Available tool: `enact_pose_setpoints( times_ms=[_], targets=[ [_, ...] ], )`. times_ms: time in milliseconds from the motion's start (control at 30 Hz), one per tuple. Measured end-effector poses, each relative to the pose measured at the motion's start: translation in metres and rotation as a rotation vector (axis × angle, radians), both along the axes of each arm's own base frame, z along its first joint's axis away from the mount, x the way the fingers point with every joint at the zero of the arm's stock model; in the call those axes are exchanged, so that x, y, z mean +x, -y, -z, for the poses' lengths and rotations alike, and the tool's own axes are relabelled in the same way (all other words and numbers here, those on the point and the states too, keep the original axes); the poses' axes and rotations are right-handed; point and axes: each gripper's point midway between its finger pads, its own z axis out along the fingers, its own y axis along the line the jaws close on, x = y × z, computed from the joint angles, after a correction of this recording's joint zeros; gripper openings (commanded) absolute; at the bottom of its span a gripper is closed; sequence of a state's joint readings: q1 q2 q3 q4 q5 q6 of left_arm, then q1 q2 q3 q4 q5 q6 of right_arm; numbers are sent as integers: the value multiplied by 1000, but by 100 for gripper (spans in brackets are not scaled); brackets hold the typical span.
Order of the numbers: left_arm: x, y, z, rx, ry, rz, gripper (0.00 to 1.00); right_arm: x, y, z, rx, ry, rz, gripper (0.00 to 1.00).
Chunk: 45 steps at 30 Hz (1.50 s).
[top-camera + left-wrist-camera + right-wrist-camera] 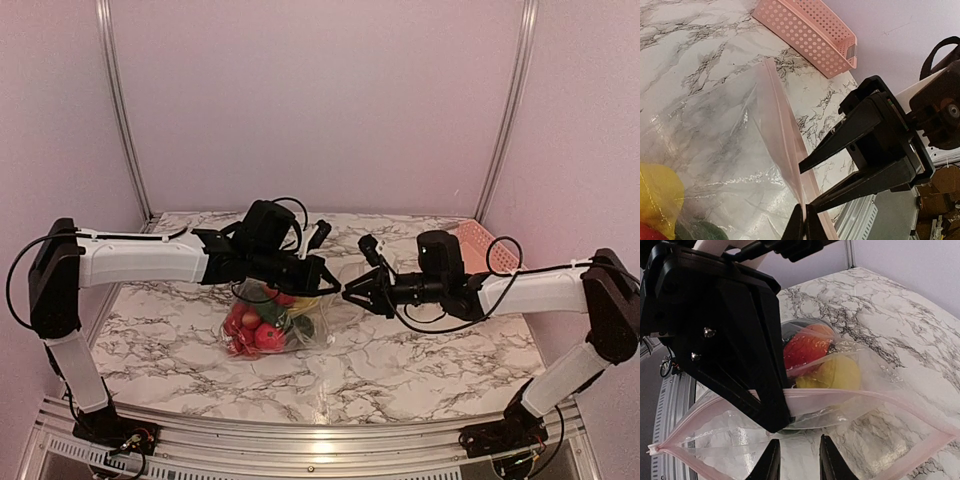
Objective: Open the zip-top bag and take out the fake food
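Note:
The zip-top bag (305,328) hangs from my left gripper (328,278), its bottom resting on the table. The fake food (255,330) sits inside: red pieces, a yellow pepper (837,372) and a green piece (702,232). In the left wrist view my left gripper (805,222) is shut on the bag's pink zip strip (785,125). The bag's mouth (880,440) gapes open in the right wrist view. My right gripper (800,460) is open, its fingers just before the mouth and close to the left gripper's tip (777,422). It holds nothing that I can see.
A pink perforated basket (478,245) stands at the back right of the marble table (420,360); it also shows in the left wrist view (810,32). The enclosure's walls stand behind and at both sides.

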State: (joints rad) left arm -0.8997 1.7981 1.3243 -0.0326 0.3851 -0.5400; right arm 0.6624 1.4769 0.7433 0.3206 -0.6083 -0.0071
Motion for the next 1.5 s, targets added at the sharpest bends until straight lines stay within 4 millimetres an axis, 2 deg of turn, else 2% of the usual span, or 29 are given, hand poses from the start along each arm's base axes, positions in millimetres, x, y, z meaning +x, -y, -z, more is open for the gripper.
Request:
enact_pose_setpoints(
  times_ms=[200,500,700,1067,1267,1433,1500],
  targets=[
    [-2,-6,2,-13,-43,-3,0,2,-15,18,14,31,-41,32],
    [-4,-24,9,-30,-109,-32,0,-24,-47,40,11,57,-149,44],
    [-5,-33,17,-43,-146,-52,0,-32,-59,45,25,76,-182,45],
    [-4,-29,5,-119,-176,-19,0,-23,-68,64,27,79,-176,46],
    [-5,-28,7,-123,-186,-8,0,-16,-75,74,29,63,-168,65],
    [-4,-31,12,-119,-192,-14,0,-11,-80,81,34,55,-159,70],
    [-4,-34,16,-111,-198,-20,0,-7,-83,85,33,54,-158,76]
  ],
)
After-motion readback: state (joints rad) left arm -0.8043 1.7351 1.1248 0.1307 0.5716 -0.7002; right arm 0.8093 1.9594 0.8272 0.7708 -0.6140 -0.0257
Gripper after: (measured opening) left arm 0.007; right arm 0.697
